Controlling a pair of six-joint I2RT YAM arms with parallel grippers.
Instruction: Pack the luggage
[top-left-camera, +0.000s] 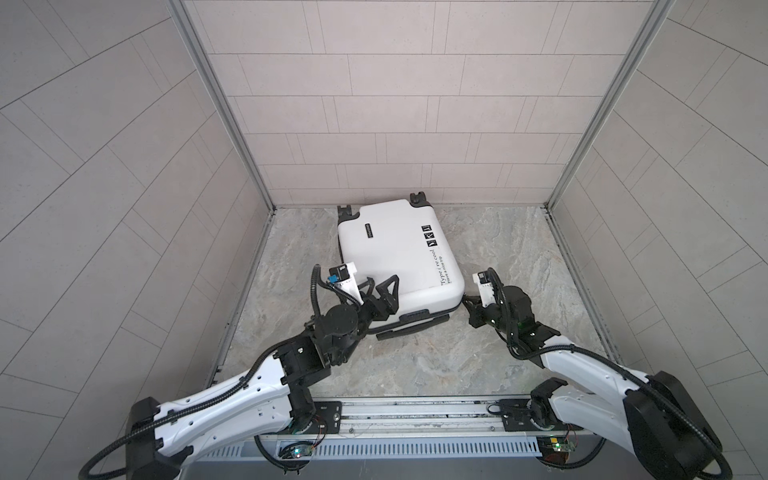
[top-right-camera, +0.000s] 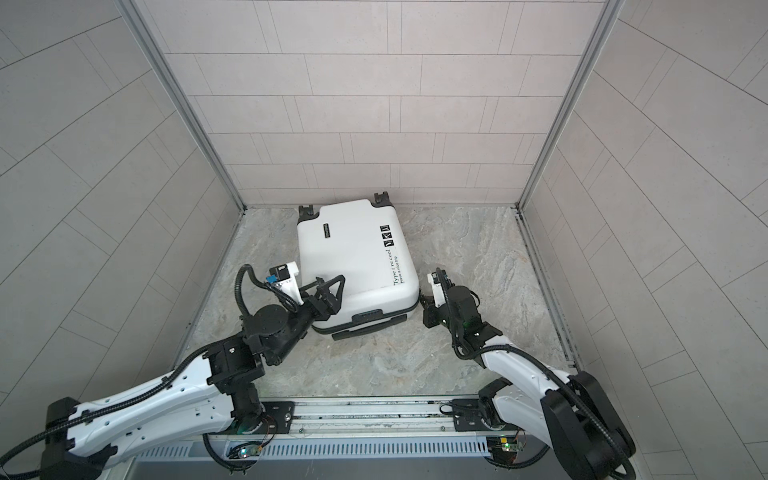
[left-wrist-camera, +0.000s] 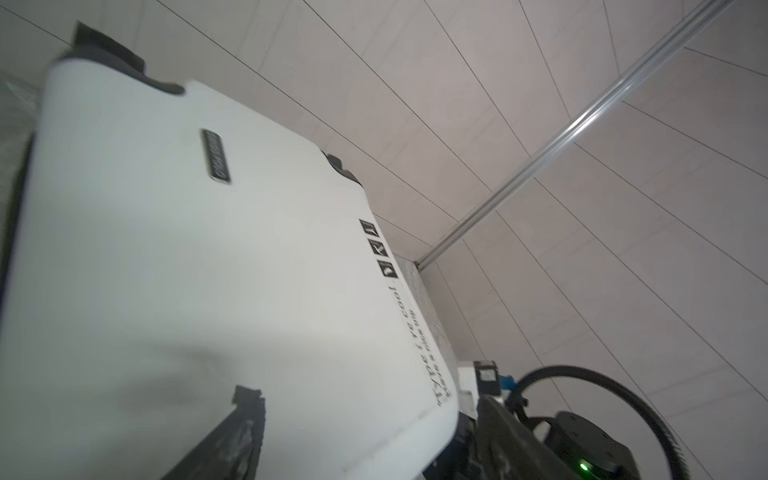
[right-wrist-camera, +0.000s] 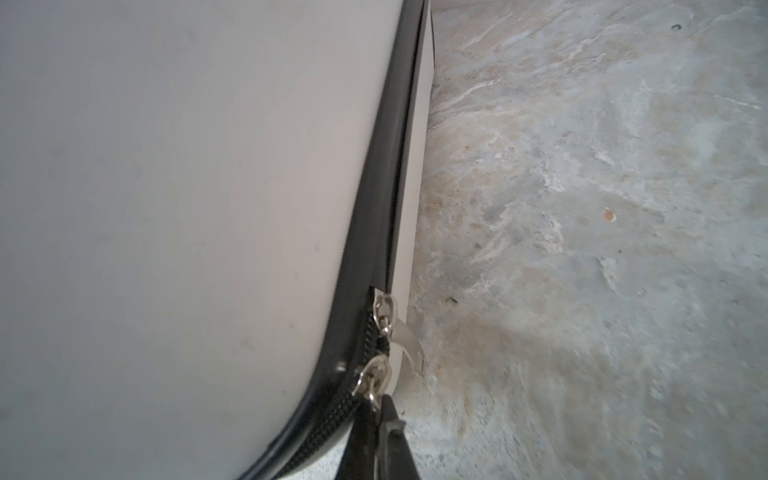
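Luggage (top-left-camera: 395, 249), a small white hard-shell suitcase, is seen lying flat and closed on the marbled worktop (top-left-camera: 540, 299), toward the far middle in both top views and turned slightly askew. Its 2 visible black wheels (top-left-camera: 417, 198) are set close to the tiled back wall (top-left-camera: 395, 124), and its black carry handle (top-left-camera: 411, 316) is turned toward the robot. Black lettering (top-left-camera: 441, 270) and 3 small square stickers (top-left-camera: 428, 235) are carried along the right-hand edge of the shell, with a dark name badge (top-left-camera: 368, 231) nearer the left. The left claw (top-left-camera: 382, 284) is held over the near left corner of the shell with its fingers spread apart and nothing between them; whether they touch the shell cannot be told. The right claw (top-left-camera: 466, 298) is placed at the near right corner, against the black zipper trim (right-wrist-camera: 374, 232). In the right wrist view 2 silver zipper sliders (right-wrist-camera: 384, 309) are shown close together on that trim, and the dark fingertips (right-wrist-camera: 390, 415) are seen right at the lower slider; whether the claw is clamped on its pull or merely nearly together cannot be told.
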